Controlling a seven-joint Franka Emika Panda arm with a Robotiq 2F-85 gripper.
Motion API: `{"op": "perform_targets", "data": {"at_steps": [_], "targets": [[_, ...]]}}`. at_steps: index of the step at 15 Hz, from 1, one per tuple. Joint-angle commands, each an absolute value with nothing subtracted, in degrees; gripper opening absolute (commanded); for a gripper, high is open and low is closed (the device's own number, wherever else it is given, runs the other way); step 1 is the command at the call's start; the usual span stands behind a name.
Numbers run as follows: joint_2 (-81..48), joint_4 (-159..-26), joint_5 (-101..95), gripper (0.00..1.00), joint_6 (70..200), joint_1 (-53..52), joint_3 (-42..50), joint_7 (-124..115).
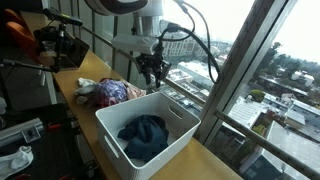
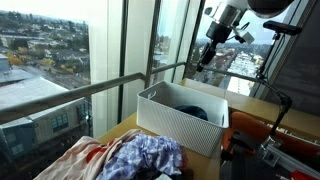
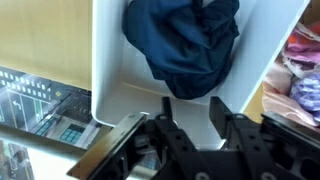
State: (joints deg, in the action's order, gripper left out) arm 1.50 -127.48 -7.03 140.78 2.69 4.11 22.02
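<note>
We look down past the gripper (image 3: pixel 193 110) from the wrist view. Its two dark fingers (image 3: pixel 166 118) show at the lower edge, and the jaws stand apart with nothing between them. They touch nothing.

Directly below the gripper is a white bin (image 3: pixel 110 60) with rounded corners. Inside the bin lies a dark blue garment (image 3: pixel 185 45), crumpled into a loose heap that covers much of the bin's floor. The heap rests against the floor of the bin and does not reach over the rim.

We judge the blue garment to be soft, light and limp. It would sag and stretch out when lifted, and it should neither slip nor break. A raised fold near the top of the heap, toward the middle of the bin, looks like the best place to pinch it, well apart from the bin's walls.

In an exterior view the gripper (image 1: pixel 152 78) hangs above the bin's rim on the side nearest the window, clear of it.

Just beside the bin lies a pile of clothes (image 1: pixel 108 92), purple patterned cloth mixed with pink and red pieces. Some of them lie close to the bin's outer wall.

The bin and the pile sit on a wooden desk (image 1: pixel 215 160).

Beyond the bin, a tall window (image 2: pixel 60 60) shows rooftops and trees far below.
</note>
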Motion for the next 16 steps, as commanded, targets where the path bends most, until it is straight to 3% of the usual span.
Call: {"op": "perform_targets", "data": {"at_steps": [1,4,5,16], "targets": [[0.33,-127.92,-4.68,0.77,141.3,1.49,2.57,23.83],[-1.16,-129.11,-1.73,0.98,143.16,-1.36,-0.77,23.48],[-2.13,-128.83,-0.45,1.0,143.49,-2.52,-2.14,23.35],[-17.59,-124.98,0.68,1.0,151.18,-9.08,-11.84,22.46]]}}
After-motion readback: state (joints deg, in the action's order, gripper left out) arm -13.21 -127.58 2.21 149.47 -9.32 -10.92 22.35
